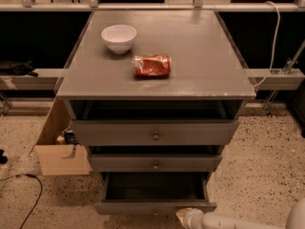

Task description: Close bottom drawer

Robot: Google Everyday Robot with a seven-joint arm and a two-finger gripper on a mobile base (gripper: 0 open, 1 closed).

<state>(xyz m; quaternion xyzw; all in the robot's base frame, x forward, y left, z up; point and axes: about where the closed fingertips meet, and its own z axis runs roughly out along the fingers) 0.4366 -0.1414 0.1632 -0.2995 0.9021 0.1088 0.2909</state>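
The grey cabinet (157,87) has three drawers, stacked one under the other, and none of the three sits flush. The bottom drawer (155,188) is the lowest and is pulled out the farthest, at the near foot of the cabinet. Its dark inside lies open to view and its shallow front runs along the lower edge of the frame. The middle drawer (155,163) above it stands out a little, and the top drawer (155,132) stands out slightly as well. Two round knobs show plainly, one on the top drawer front (156,136) and one on the middle drawer front (155,165).

The gripper (187,217) is at the bottom edge of the view, just beside the right end of the bottom drawer's front. One pale arm (238,222) runs from it toward the lower right corner. Whether the gripper is clenched or released cannot be told, but it touches the drawer front.

Two things rest on the tabletop (209,56): one white bowl (118,37) toward the back left, and one red crushed can (151,65) lying on its side nearer the middle. They are near each other but apart.

On the speckled floor (267,166) to the left of the cabinet stands one open cardboard box (62,156). One dark cable (29,199) curls across the floor in front of it. One white cable (273,37) hangs at the right behind the cabinet.
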